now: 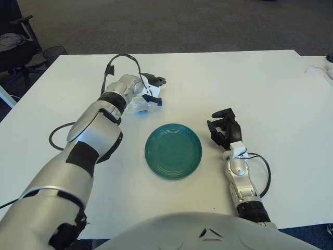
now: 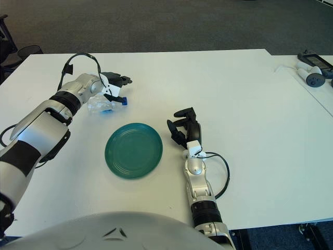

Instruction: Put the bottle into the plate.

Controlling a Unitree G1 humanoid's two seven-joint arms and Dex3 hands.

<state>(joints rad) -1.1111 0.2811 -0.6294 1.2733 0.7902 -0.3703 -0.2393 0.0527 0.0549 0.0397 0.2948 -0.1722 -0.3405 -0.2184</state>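
The bottle (image 2: 101, 105) is lying on its side on the white table (image 2: 234, 94), a clear plastic one with a blue cap (image 2: 122, 101) pointing toward 3 o'clock. It is sitting at about 11 o'clock from the green plate (image 2: 133, 150), apart from the plate's rim with a strip of bare table showing between them.

The left hand (image 1: 148, 89) is reaching in over the bottle from the 9 o'clock side, its forearm stretching across the table's near left. Its fingers are spreading past the bottle's cap end, one dark fingertip (image 2: 125, 80) jutting out toward 3 o'clock above the cap and another coming down just beside the blue cap. Whether the fingers are actually pressing on the bottle or only bracketing it I cannot tell; the bottle's body is showing below and to the left of the palm, lying flat on the table rather than lifted.

The plate is lying flat near the table's middle, with nothing in it. At its 3 o'clock side, close by but not touching its rim, the right hand (image 1: 223, 128) is showing with its forearm running back toward 6 o'clock. Its dark fingers are curling loosely inward and gripping nothing.

A black cable (image 1: 57, 136) is looping on the table at 9 o'clock from the plate, beside the left arm. At the table's far right edge, around 2 o'clock, a small grey device (image 2: 311, 78) is lying well apart from everything else.
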